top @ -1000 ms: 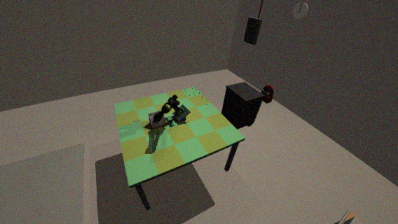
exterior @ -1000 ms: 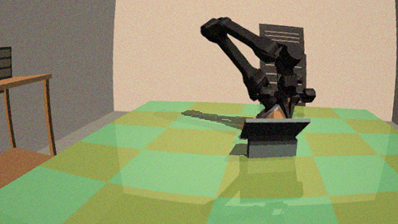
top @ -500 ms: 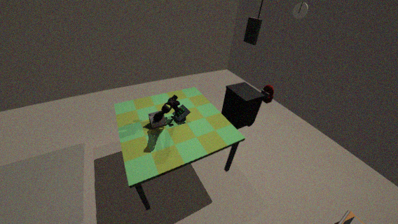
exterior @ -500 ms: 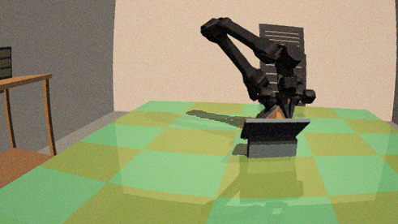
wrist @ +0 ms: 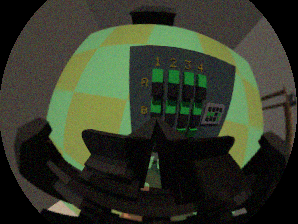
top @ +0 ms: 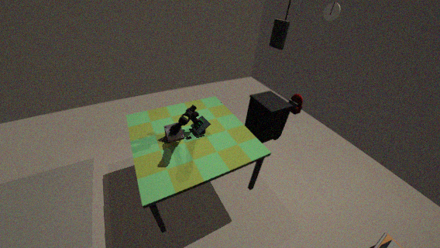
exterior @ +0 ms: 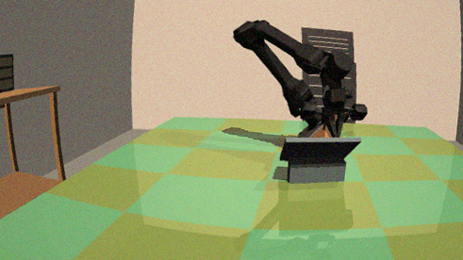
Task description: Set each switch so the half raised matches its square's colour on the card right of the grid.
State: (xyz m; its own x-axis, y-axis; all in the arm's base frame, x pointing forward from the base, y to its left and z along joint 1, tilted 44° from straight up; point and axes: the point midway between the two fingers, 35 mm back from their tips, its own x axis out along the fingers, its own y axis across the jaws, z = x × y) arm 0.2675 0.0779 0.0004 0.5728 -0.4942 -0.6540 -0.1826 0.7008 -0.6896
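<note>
With its fingers together and holding nothing, the end effector (wrist: 154,163) hung low over the near edge of the switch panel (wrist: 180,92) at twelve o'clock on the checkered worktop (wrist: 93,106); four columns of switches showed, the card (wrist: 213,113) at four o'clock, and flips done could not be told.

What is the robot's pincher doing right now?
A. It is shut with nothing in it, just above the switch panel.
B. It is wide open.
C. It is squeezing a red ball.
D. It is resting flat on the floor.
A: in the wrist view the gripper has its fingers together with nothing between them, and it hangs close over the near edge of the switch panel on the checkered table.
</note>
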